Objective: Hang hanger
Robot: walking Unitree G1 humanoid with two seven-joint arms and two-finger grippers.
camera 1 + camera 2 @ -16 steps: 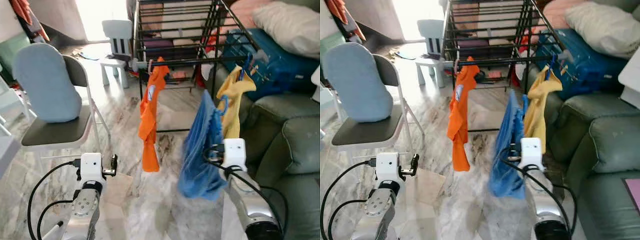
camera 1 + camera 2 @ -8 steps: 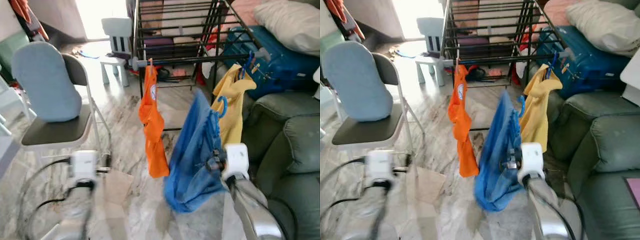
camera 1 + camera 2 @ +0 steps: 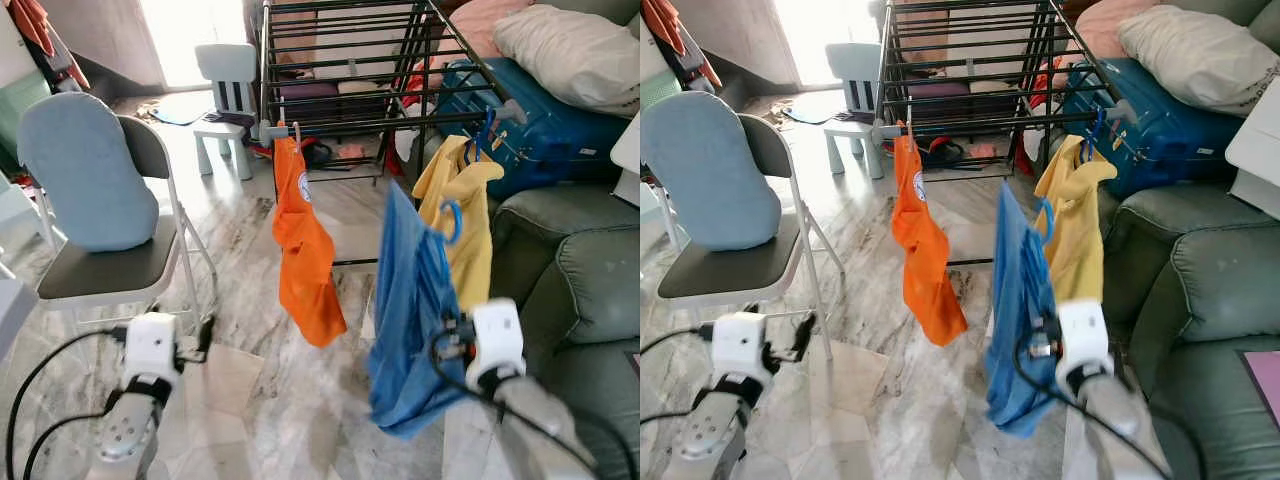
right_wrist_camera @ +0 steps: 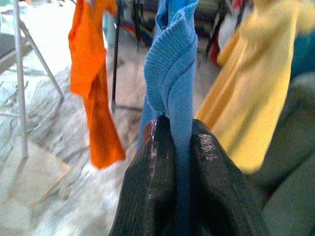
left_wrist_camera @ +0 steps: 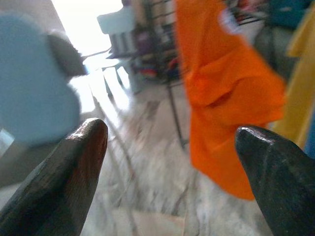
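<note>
Presently the right gripper [image 4: 178, 147] is pinching the blue garment [image 3: 412, 300], fingers closed on its knit edge, holding it just short of the rack's [image 3: 350, 60] front rail, between the orange shirt [image 3: 305, 255] and yellow shirt [image 3: 462, 225]. Its blue hook [image 3: 449, 218] is apparently hanging free. Next: lifting the hook over the rail. The left gripper [image 5: 170, 142] is hanging idle, fingers wide apart, holding nothing.

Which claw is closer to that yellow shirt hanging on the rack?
The right claw, pinching the blue garment just before the yellow shirt. The left claw hangs open far across, near the chair.
</note>
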